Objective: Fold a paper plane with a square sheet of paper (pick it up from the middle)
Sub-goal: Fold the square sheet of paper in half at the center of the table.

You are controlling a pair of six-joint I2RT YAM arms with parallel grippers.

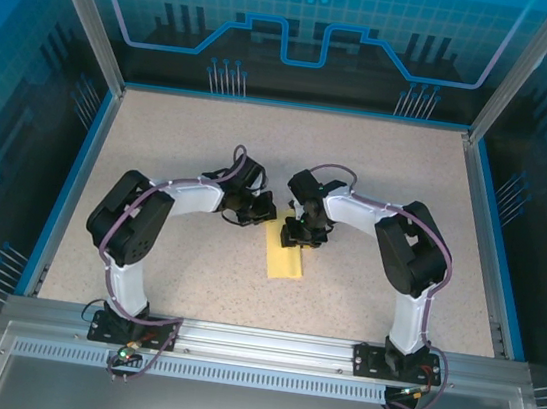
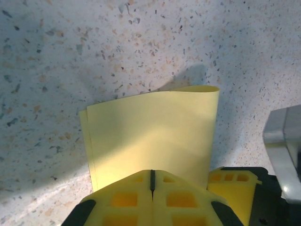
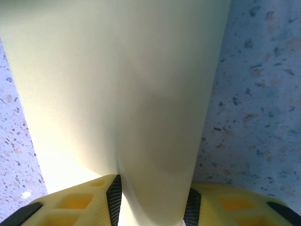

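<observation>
The square sheet of paper (image 1: 284, 256) lies on the table between the two arms, pale yellow and folded into a narrow strip. In the left wrist view the square sheet of paper (image 2: 155, 132) shows two layers, the top edge curling up. My left gripper (image 1: 265, 209) sits at its far left end, fingers shut together (image 2: 152, 181) over the sheet; whether they pinch it is hidden. My right gripper (image 1: 302, 236) stands over the far end, jaws apart (image 3: 153, 202), with a raised hump of the paper (image 3: 117, 84) filling the gap between the black pads.
The speckled table (image 1: 209, 156) is bounded by a blue rim (image 1: 75, 178) and aluminium posts (image 1: 82, 8). One yellow finger of the right gripper (image 2: 233, 186) and a grey metal part (image 2: 284, 141) sit close beside my left fingers.
</observation>
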